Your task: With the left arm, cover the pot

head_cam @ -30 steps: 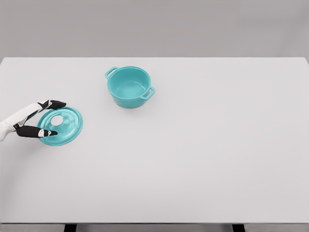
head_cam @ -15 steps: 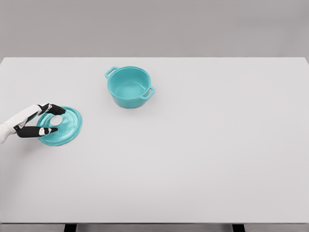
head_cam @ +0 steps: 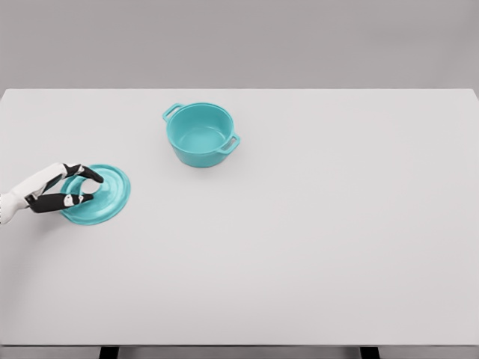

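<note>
Closing on the white knob of the teal lid (head_cam: 101,196) at the frame's left edge, the left hand (head_cam: 66,187) looks only partly clenched, so a loose pinch could drop it short of the open pot (head_cam: 200,134) up centre-left.

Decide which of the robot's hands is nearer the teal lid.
Left. The left hand is over the lid, fingers around its knob; the right hand is out of view.

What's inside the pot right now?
The teal pot is uncovered and looks empty; only its bare inner floor and far wall show. The near inner wall is hidden by the rim. The lid lies on the table, under the left hand.
</note>
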`<action>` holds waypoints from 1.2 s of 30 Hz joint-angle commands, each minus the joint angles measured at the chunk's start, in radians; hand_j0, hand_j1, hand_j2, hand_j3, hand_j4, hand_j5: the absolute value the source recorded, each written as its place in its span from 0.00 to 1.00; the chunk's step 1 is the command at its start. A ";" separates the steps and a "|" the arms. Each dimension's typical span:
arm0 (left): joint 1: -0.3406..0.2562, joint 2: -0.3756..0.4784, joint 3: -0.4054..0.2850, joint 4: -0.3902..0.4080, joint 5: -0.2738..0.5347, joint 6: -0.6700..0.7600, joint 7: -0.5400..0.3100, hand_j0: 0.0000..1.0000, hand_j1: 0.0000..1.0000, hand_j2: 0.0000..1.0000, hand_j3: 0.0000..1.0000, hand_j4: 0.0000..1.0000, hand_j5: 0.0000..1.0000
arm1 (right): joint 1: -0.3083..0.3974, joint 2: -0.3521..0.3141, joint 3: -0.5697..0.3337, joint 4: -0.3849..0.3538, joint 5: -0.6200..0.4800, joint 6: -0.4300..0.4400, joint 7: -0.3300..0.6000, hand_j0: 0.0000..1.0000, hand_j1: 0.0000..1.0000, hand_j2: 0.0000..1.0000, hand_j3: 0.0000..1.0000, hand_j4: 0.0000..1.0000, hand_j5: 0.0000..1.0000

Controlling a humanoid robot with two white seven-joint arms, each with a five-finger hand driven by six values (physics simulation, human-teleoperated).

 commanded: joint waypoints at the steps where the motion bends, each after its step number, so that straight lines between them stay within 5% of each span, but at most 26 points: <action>1: 0.000 0.002 -0.003 -0.027 -0.029 -0.007 -0.009 0.50 0.50 0.50 0.50 0.50 0.50 | 0.000 0.000 0.000 0.000 0.001 -0.001 0.000 1.00 1.00 1.00 1.00 1.00 1.00; 13: -0.048 0.011 0.000 -0.131 -0.029 -0.007 -0.011 0.49 0.49 0.49 0.49 0.49 0.49 | 0.000 0.000 0.000 0.000 0.001 -0.001 0.000 1.00 1.00 1.00 1.00 1.00 1.00; 24: -0.150 -0.008 -0.013 -0.148 -0.029 -0.007 -0.014 0.49 0.49 0.49 0.49 0.49 0.49 | 0.000 0.000 0.000 0.000 0.001 -0.001 0.000 1.00 1.00 1.00 1.00 1.00 1.00; 36: -0.199 -0.093 -0.014 -0.141 -0.070 -0.007 -0.017 0.49 0.49 0.49 0.49 0.49 0.49 | 0.000 0.000 0.000 0.000 0.001 -0.001 0.000 1.00 1.00 1.00 1.00 1.00 1.00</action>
